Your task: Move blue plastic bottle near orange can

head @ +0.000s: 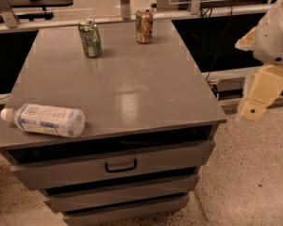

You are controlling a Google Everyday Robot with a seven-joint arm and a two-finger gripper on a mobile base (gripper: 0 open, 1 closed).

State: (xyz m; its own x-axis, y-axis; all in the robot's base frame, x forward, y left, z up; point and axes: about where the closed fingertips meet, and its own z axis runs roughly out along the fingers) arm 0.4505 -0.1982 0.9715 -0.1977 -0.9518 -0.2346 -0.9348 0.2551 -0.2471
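One grey table (146, 79), three drawers (118, 166) below. One claw (253, 106) beyond table's right edge, over floor; open. One blue plastic bottle (47, 120) lying sideways at front-left corner, cap leftward. Two cans upright at back: green can (90, 38), orange can (144, 26) to its right, well apart from bottle.

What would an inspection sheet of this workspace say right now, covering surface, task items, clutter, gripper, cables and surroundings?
Surface: grey cabinet top, glossy, above the drawers.
Job's things: blue plastic bottle lying on its side at the front left, cap pointing left; orange can upright at the back, well apart from it.
Clutter: green can upright, left of the orange can.
Grippers: gripper right of the cabinet, above the floor.
Cables: dark cables behind the cabinet, right.
Surroundings: speckled floor.
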